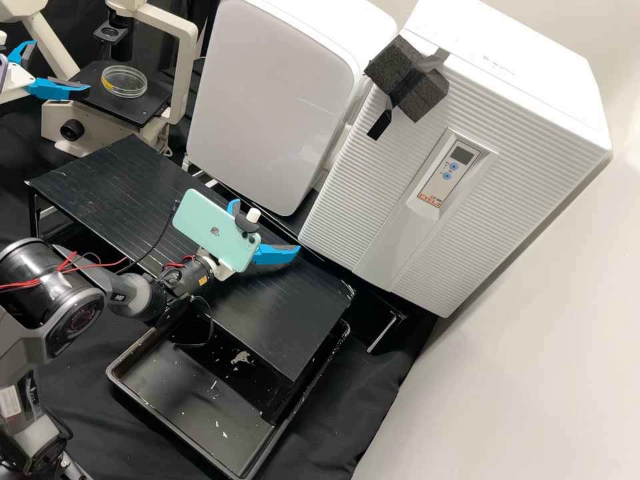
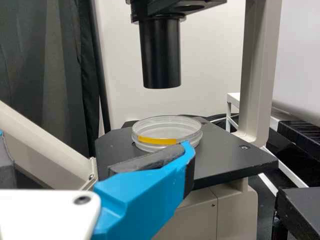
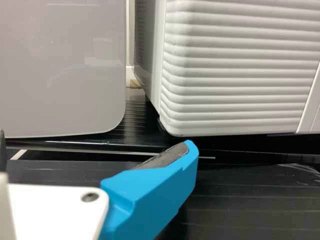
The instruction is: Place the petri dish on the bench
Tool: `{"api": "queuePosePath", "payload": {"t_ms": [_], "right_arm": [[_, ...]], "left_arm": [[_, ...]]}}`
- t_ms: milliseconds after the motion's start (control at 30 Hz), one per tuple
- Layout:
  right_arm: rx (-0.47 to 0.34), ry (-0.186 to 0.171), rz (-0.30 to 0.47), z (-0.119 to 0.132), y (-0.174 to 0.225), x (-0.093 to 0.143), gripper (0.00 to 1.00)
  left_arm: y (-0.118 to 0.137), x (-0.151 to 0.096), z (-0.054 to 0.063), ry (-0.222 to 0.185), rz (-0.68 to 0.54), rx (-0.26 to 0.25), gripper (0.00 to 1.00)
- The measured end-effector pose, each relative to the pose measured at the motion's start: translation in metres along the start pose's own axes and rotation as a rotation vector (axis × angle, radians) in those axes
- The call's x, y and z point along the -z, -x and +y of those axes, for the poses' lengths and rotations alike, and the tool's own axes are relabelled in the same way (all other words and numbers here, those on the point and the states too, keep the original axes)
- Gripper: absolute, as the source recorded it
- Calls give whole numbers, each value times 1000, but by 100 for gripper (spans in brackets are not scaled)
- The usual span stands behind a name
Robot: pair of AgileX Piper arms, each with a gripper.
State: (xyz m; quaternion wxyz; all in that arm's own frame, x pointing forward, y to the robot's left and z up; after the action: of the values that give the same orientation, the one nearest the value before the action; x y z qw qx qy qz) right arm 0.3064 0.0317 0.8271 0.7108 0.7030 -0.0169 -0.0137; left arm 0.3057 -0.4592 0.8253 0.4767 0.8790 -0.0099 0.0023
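The clear petri dish (image 1: 125, 81) with a yellow strip on its side lies flat on the black microscope stage (image 1: 137, 115) at the upper left. My left gripper (image 1: 60, 65) stands open at the stage's left side, one finger reaching over its edge. In the left wrist view, a fingertip of my left gripper (image 2: 97, 152) overlaps the near side of the dish (image 2: 167, 131); whether they touch, I cannot tell. My right gripper (image 1: 273, 235) is open over the black slatted bench platform (image 1: 100, 183). In the right wrist view, my right gripper (image 3: 96, 150) has nothing between its fingers.
Behind the platform stand a white panelled unit (image 1: 267, 100) and a ribbed white device (image 1: 373, 220). A black tray (image 1: 180, 427) extends under the platform's front. The microscope's dark cylinder (image 2: 160, 55) hangs above the dish, with a pale upright (image 2: 260, 70) beside the stage.
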Motion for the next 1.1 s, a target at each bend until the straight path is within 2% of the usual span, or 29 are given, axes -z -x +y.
{"api": "queuePosePath", "payload": {"t_ms": [400, 500, 600, 700, 800, 900, 1000, 1100], "right_arm": [[0, 0, 0, 0, 0, 0, 100], [0, 0, 0, 0, 0, 0, 100], [0, 0, 0, 0, 0, 0, 100], [0, 0, 0, 0, 0, 0, 100], [0, 0, 0, 0, 0, 0, 100], [0, 0, 0, 0, 0, 0, 100], [0, 0, 0, 0, 0, 0, 100], [0, 0, 0, 0, 0, 0, 100]], "left_arm": [[0, -1, 0, 0, -4, 1, 100], [-4, -6, 4, 1, -17, -6, 100], [-13, -13, 14, -5, -48, -41, 100], [-19, -19, 21, -8, -74, -43, 100], [-26, -22, 25, 20, -101, -38, 100], [-36, -24, 20, 66, -119, -6, 100], [-47, -25, 12, 83, -114, 54, 100], [-56, -24, 2, 82, -101, 104, 100]]}}
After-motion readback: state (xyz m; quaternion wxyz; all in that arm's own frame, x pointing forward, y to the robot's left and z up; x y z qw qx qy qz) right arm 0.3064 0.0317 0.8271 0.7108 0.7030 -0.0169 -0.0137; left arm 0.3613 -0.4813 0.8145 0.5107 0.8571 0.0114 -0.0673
